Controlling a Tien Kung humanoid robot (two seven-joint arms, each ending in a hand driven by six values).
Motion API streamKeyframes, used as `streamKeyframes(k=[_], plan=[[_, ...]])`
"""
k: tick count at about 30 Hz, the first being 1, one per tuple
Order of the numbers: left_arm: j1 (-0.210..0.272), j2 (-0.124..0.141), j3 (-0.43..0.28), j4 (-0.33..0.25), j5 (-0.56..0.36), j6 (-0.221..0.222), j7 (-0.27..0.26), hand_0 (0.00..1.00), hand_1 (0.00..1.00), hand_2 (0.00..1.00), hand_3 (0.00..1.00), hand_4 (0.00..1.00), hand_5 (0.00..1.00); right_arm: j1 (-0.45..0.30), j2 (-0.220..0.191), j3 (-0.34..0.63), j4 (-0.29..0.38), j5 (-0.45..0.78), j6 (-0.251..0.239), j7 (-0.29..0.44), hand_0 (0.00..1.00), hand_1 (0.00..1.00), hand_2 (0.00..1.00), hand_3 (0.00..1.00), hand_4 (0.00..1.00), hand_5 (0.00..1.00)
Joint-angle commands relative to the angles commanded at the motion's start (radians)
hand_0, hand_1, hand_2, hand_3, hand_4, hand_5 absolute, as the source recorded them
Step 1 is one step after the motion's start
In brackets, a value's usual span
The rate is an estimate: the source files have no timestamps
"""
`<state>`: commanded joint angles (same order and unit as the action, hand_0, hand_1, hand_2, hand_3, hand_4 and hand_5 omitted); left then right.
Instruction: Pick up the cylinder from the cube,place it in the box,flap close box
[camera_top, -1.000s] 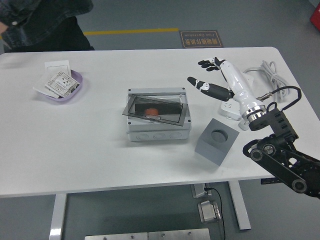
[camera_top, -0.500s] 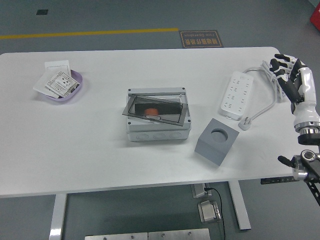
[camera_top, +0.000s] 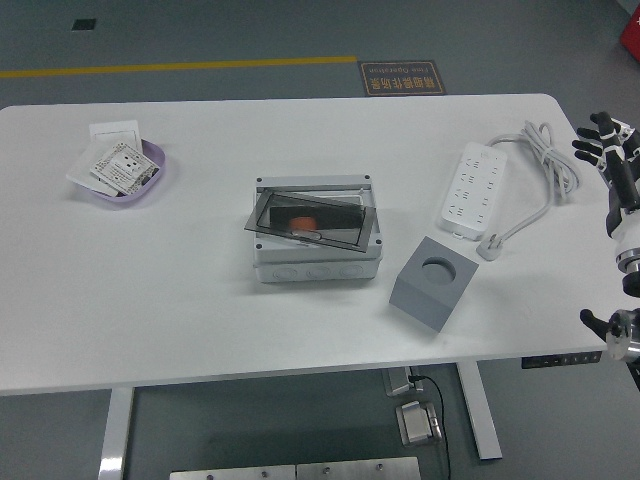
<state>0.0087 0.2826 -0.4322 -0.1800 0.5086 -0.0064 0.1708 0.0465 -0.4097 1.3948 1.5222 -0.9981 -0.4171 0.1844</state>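
Note:
A grey box (camera_top: 317, 252) stands mid-table with its dark see-through flap (camera_top: 311, 219) lying askew over the opening. An orange-red cylinder (camera_top: 303, 222) shows through the flap, inside the box. A grey cube (camera_top: 433, 281) with an empty round hole on top stands to the box's right. My right hand (camera_top: 608, 150) is at the picture's right edge, beyond the table's right end, fingers spread and holding nothing. My left arm is out of view.
A purple dish (camera_top: 150, 182) with white cards sits at the back left. A white power strip (camera_top: 472, 186) with its coiled cord (camera_top: 541, 165) lies at the back right.
My right hand has pulled away from over the power strip to the right edge of the picture, off the table. The person at the far left has left the view. The box and cube have not moved.

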Motion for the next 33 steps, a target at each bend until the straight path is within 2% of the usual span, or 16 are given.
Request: streamKeyframes(k=[1, 2, 7, 8, 13, 14, 25, 31, 33], plan=[[0.001, 0.001, 0.013, 0.0, -0.006, -0.001, 0.0, 0.64, 0.67, 0.548, 0.554, 0.475, 0.073, -0.003, -0.001, 0.001, 0.008, -0.022, 0.0, -0.012, 0.76, 0.668, 0.673, 0.726, 0.957, 0.664], [0.001, 0.001, 0.023, 0.0, -0.012, -0.001, -0.001, 0.64, 0.669, 0.547, 0.555, 0.475, 0.071, -0.004, -0.002, 0.003, 0.015, -0.043, 0.0, -0.023, 0.848, 0.742, 0.756, 0.782, 0.998, 0.465], [-0.003, 0.0, 0.035, 0.0, -0.031, -0.001, -0.005, 0.64, 0.669, 0.547, 0.555, 0.475, 0.071, -0.002, -0.002, 0.006, 0.031, -0.108, -0.002, -0.05, 0.848, 0.742, 0.756, 0.782, 0.998, 0.465], [-0.006, 0.0, 0.033, 0.0, -0.031, -0.001, -0.006, 0.64, 0.668, 0.547, 0.555, 0.475, 0.07, -0.002, 0.0, 0.006, 0.03, -0.107, -0.002, -0.05, 0.835, 0.736, 0.74, 0.86, 0.796, 0.155], [-0.016, 0.002, 0.019, 0.0, -0.023, -0.001, -0.004, 0.64, 0.668, 0.547, 0.555, 0.475, 0.07, -0.004, 0.005, 0.014, 0.019, -0.083, -0.009, -0.042, 0.835, 0.736, 0.74, 0.86, 0.796, 0.155], [-0.018, 0.003, 0.017, 0.0, -0.022, 0.0, -0.004, 0.64, 0.668, 0.547, 0.555, 0.476, 0.069, -0.005, 0.006, 0.016, 0.018, -0.08, -0.01, -0.042, 0.829, 0.732, 0.745, 0.885, 0.726, 0.09], [-0.026, 0.01, 0.014, 0.0, -0.032, 0.0, -0.001, 0.64, 0.668, 0.548, 0.555, 0.475, 0.069, 0.001, 0.01, 0.02, 0.012, -0.107, -0.011, -0.064, 0.829, 0.728, 0.738, 0.871, 0.725, 0.111], [-0.025, 0.013, 0.01, 0.0, -0.035, 0.0, 0.001, 0.64, 0.668, 0.548, 0.556, 0.476, 0.068, -0.001, 0.012, 0.014, -0.01, -0.089, -0.019, -0.018, 0.834, 0.735, 0.732, 0.855, 0.718, 0.119], [-0.023, 0.012, -0.001, 0.0, -0.025, 0.0, 0.004, 0.64, 0.67, 0.548, 0.556, 0.478, 0.07, 0.002, 0.014, 0.012, -0.02, -0.087, -0.02, -0.008, 0.832, 0.734, 0.716, 0.82, 0.716, 0.123]])
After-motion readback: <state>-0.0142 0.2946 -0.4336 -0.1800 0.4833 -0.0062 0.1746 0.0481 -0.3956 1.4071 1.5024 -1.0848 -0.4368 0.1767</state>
